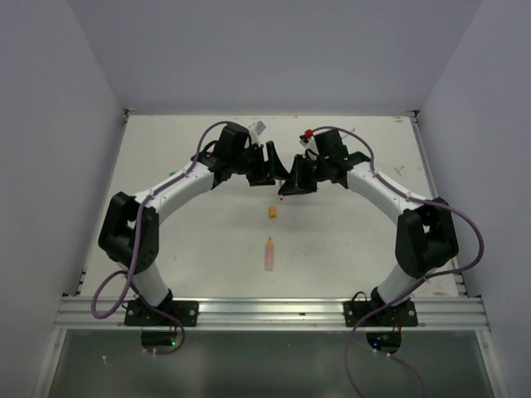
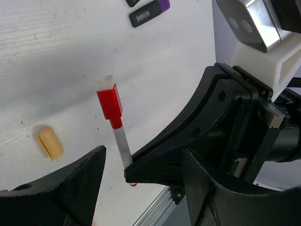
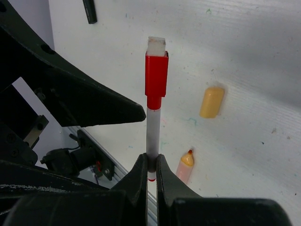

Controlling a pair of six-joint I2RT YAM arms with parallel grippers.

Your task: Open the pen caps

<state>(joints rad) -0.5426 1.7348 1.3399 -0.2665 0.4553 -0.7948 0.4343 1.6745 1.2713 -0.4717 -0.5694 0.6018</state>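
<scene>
Red-capped pen held in the right end effector, off the desk.

The right end effector (image 3: 151, 162) is clamped on the white barrel of a pen (image 3: 152, 132). The red cap (image 3: 156, 75) is on the pen's far end, clear of the fingers. The left end effector (image 1: 265, 172) is spread and grips nothing, one finger just beside the barrel. On the desk (image 1: 348, 240) lie a yellow-orange cap (image 3: 211, 102) and, near it, a peach pen (image 3: 184, 167) with its tip bare.
</scene>
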